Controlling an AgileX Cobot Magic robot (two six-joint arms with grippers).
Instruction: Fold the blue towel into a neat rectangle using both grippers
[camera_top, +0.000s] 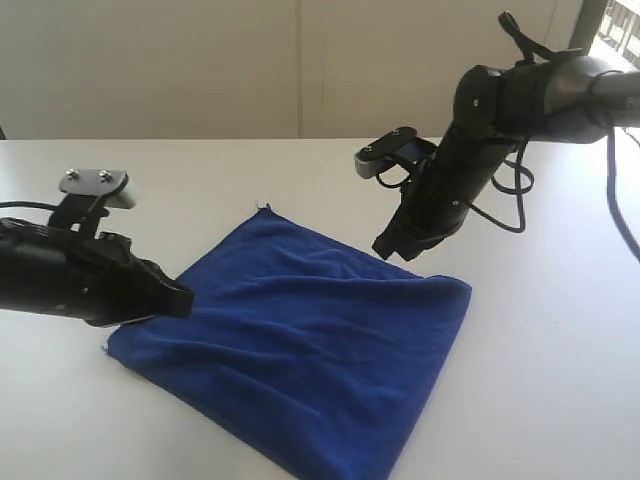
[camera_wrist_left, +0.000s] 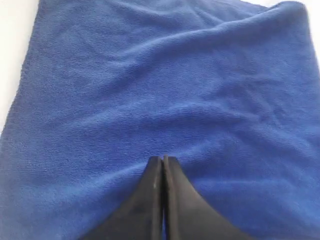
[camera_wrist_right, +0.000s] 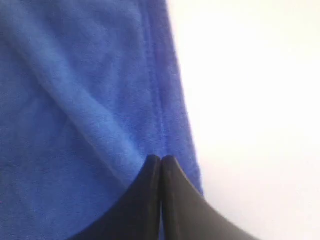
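The blue towel (camera_top: 310, 340) lies spread on the white table (camera_top: 560, 340) as a rumpled four-sided sheet, with soft creases running across it. My left gripper (camera_top: 183, 298) is well above the towel's left part, shut, its tips pointing onto the cloth. In the left wrist view the towel (camera_wrist_left: 165, 90) fills the picture beyond the left gripper (camera_wrist_left: 163, 159), and nothing shows between the pressed fingers. My right gripper (camera_top: 385, 250) hangs tilted just over the towel's far right edge, also shut. The right wrist view shows the right gripper (camera_wrist_right: 160, 159) over the towel's hem (camera_wrist_right: 170, 100), beside bare table.
Black cables (camera_top: 515, 205) loop from the right arm over the table at the back right. A pale wall (camera_top: 250, 60) closes off the far side of the table. Bare white surface surrounds the towel on all sides.
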